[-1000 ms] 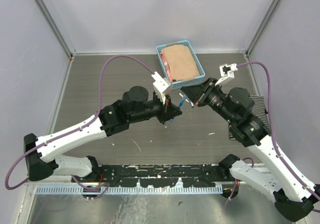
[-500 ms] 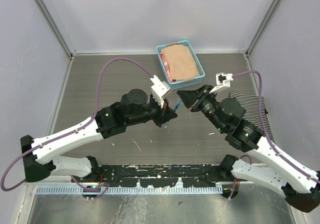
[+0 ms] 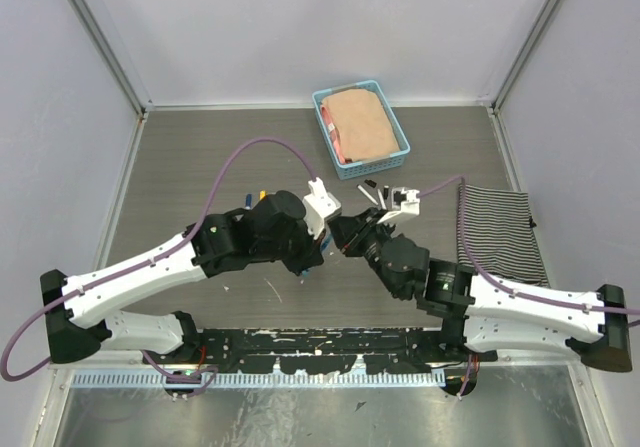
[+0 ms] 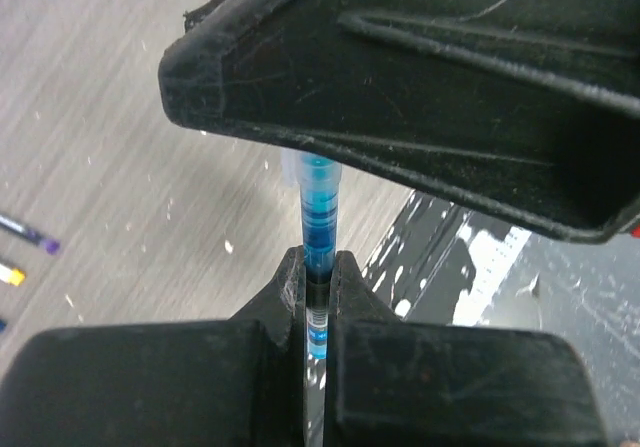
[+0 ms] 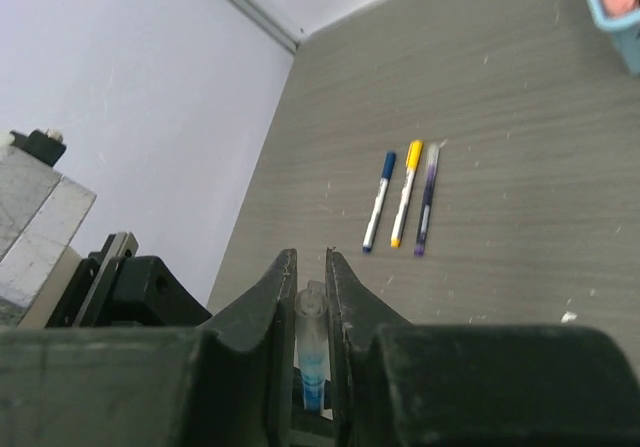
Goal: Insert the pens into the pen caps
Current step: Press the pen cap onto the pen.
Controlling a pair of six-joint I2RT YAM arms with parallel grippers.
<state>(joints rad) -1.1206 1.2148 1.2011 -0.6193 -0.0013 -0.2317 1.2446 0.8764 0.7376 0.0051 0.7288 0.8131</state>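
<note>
My left gripper (image 4: 318,267) is shut on the lower barrel of a blue pen (image 4: 320,212), which points up into the underside of the right gripper. My right gripper (image 5: 310,265) is shut on a clear pen cap (image 5: 311,312), and the pen's blue end shows inside that cap. In the top view the left gripper (image 3: 320,244) and right gripper (image 3: 345,235) meet tip to tip mid-table, partly hiding the blue pen. Three capped pens (image 5: 404,195) lie side by side on the table, and in the top view they are mostly hidden behind the left arm.
A blue basket (image 3: 325,127) with a tan and pink bundle stands at the back. A few small black and white pieces (image 3: 370,189) lie just in front of it. A striped cloth (image 3: 495,232) lies at the right. The arms' bases line the near edge.
Both grippers have moved nearer and slightly left while staying tip to tip. The right arm has swung down low across the table, uncovering the striped cloth. Both grips are unchanged.
</note>
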